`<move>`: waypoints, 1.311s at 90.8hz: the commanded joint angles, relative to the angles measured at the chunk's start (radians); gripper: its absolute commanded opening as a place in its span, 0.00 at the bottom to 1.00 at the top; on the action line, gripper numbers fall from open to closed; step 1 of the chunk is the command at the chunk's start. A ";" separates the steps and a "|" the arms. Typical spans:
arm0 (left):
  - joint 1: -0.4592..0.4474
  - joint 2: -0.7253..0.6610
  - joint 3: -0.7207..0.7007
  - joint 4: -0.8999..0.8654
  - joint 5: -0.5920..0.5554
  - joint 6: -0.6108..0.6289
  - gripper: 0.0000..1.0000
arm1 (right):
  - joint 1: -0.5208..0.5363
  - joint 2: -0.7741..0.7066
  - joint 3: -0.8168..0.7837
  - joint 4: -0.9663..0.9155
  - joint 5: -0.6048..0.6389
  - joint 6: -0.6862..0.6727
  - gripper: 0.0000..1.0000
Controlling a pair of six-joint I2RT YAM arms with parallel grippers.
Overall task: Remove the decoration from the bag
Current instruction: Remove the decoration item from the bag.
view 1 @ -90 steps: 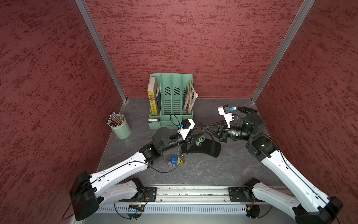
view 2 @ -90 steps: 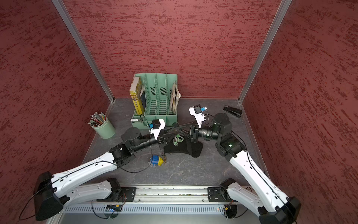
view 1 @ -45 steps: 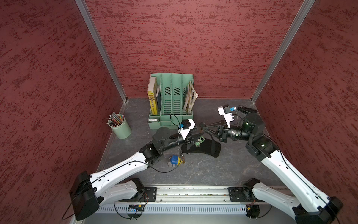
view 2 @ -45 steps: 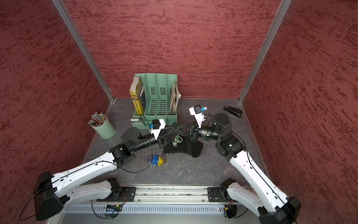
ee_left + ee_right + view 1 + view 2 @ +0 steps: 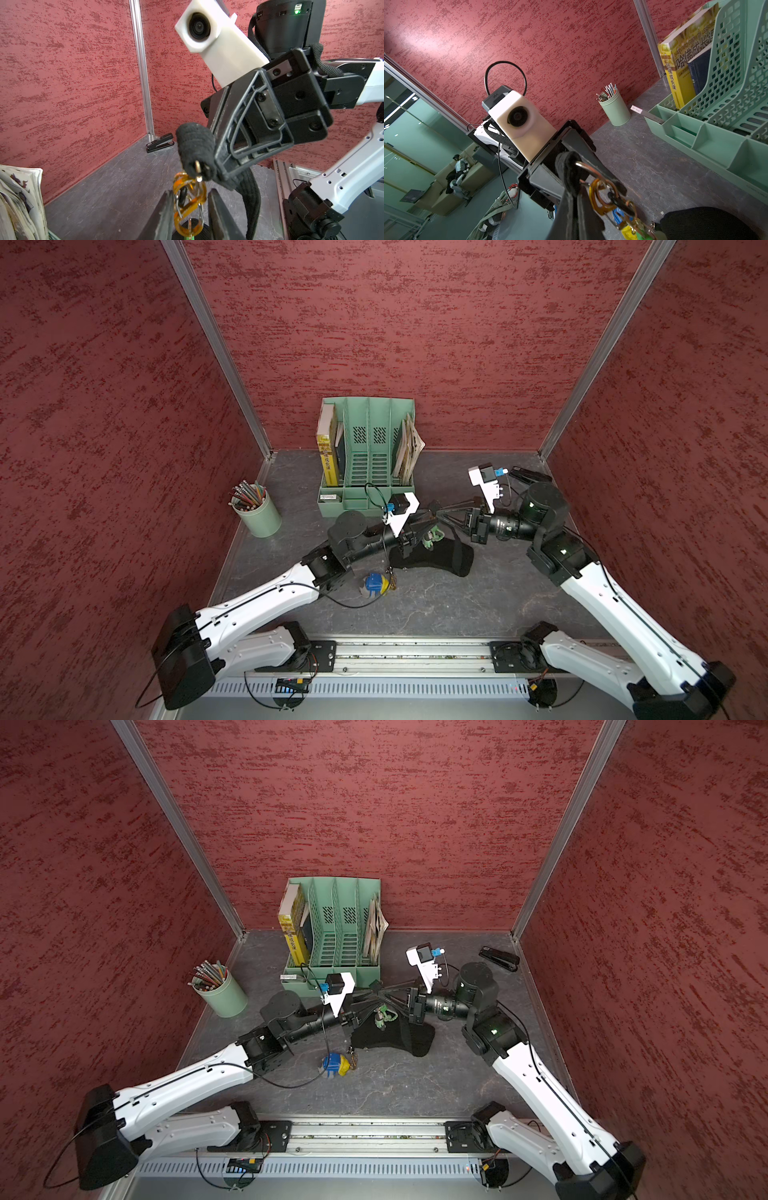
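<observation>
Brackets the amber translucent plastic chain (image 5: 179, 182) with the left end effector (image 5: 190, 194), jaws drawn in to a narrow gap on either side of the links; cannot tell whether pinching or only flanking. Seems aimed at taking hold of the decoration itself, so that clasp and ring can be worked apart.

Clamps the short black woven strap (image 5: 195, 143) in the fully closed right end effector (image 5: 217, 165), with the metal ring (image 5: 586, 167) hanging out of the strap loop just beyond the grip. Looks meant as an anchor: holds the strap raised and lets the chain and the small green figure charm (image 5: 384, 1016) dangle clear of the fabric.

Leaves the soft black fabric bag (image 5: 436, 558) just in front of the mint-green plastic file organiser (image 5: 368, 456), strap end lifted, body sagging onto the dark grey counter (image 5: 436, 605).

Reaches in high and nearly level from both sides, forearms stretched out, wrists pointed at each other, fingertips meeting above the bag's organiser-side edge.

Shows a blue and yellow charm (image 5: 376, 584) lying loose on the counter, farther from the organiser than the bag. Judging by that, one trinket off and the green one yet to come away.
</observation>
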 commanded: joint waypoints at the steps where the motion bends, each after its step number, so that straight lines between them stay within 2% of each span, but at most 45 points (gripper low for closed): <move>1: 0.004 0.001 0.011 0.021 -0.002 -0.002 0.26 | -0.002 -0.021 0.005 0.043 0.004 0.006 0.00; 30: 0.006 -0.018 0.008 -0.010 0.012 0.004 0.14 | -0.002 -0.040 0.008 0.003 0.057 -0.007 0.00; 53: 0.006 -0.050 0.008 -0.070 0.036 0.019 0.12 | -0.003 -0.053 0.017 -0.063 0.130 -0.031 0.00; 70: 0.012 -0.072 0.063 -0.225 0.090 0.064 0.12 | -0.002 -0.042 0.028 -0.120 0.149 -0.058 0.00; 87: 0.017 -0.073 0.140 -0.385 0.158 0.114 0.12 | -0.003 -0.020 0.034 -0.161 0.107 -0.089 0.00; 119: 0.018 0.001 0.289 -0.584 0.273 0.173 0.12 | -0.002 0.003 0.043 -0.209 0.070 -0.119 0.00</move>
